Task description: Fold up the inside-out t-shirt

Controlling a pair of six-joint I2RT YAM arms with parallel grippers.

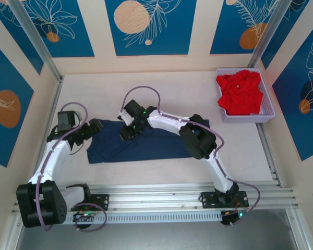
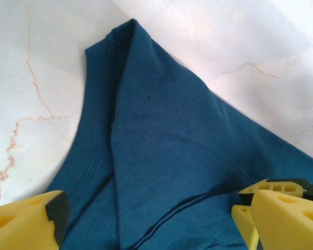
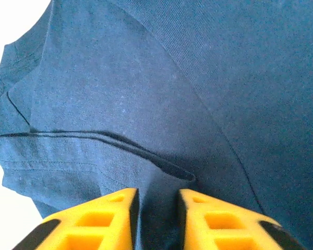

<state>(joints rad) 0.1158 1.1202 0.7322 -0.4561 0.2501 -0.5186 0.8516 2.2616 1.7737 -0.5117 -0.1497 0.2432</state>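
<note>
Navy t-shirt [image 1: 146,143] lies spread midway on the desk [image 1: 167,94], bare top open beyond its far and near edges; left jaws stand wide over its left edge, right jaws narrow, pinching a fold; far-right lilac basket [image 1: 268,115] holds a red garment [image 1: 241,92].

Table [image 1: 161,88]: we note a white top. In the left wrist view its surface [image 2: 31,104] shows thin tan veins, like marble.

Navy t-shirt [image 1: 146,148]: lies flat on the table, left of centre toward the near side, its long axis running left to right. Outline roughly rectangular. We see layers lying one over another in the left wrist view [image 2: 172,156], with a stitched hem along the left edge. The right wrist view [image 3: 172,78] shows seams and a low fold ridge.

Lavender basket [image 1: 271,117]: stands in the far right corner, well apart from the t-shirt.
</note>
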